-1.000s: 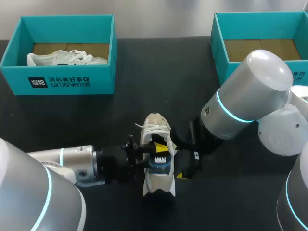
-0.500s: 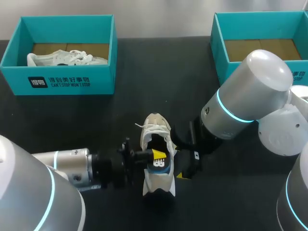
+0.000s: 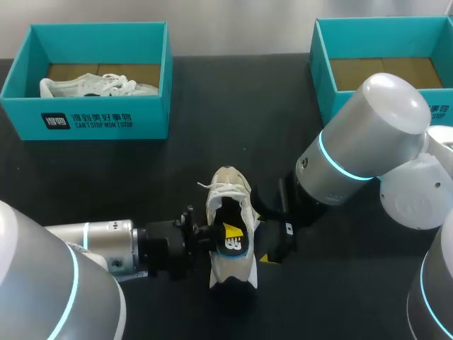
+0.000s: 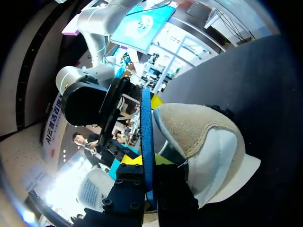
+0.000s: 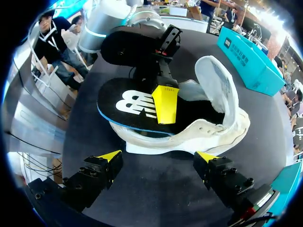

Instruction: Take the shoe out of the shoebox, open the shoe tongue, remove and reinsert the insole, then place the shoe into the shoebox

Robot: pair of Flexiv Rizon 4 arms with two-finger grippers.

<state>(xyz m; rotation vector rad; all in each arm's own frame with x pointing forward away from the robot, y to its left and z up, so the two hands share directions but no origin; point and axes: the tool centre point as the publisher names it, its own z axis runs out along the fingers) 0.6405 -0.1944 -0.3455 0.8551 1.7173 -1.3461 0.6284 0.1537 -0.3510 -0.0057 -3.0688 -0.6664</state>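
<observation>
A white and beige shoe lies mid-table, toe pointing away from me. Its black insole with a white logo and blue edge sticks up out of the heel opening. My left gripper comes in from the left and is shut on the insole. In the left wrist view the insole's blue edge runs straight out from between the yellow tips, with the shoe beside it. My right gripper stands open just right of the shoe, touching nothing. The right wrist view shows the insole under a left fingertip.
A teal shoebox at the back left holds another pale shoe. A second teal shoebox stands at the back right, partly behind my right arm, showing only its brown floor. The tabletop is black.
My left gripper has closed on the insole, then pushed slightly right toward the shoe. The insole now lies flatter, logo up. The right arm has stayed put.
</observation>
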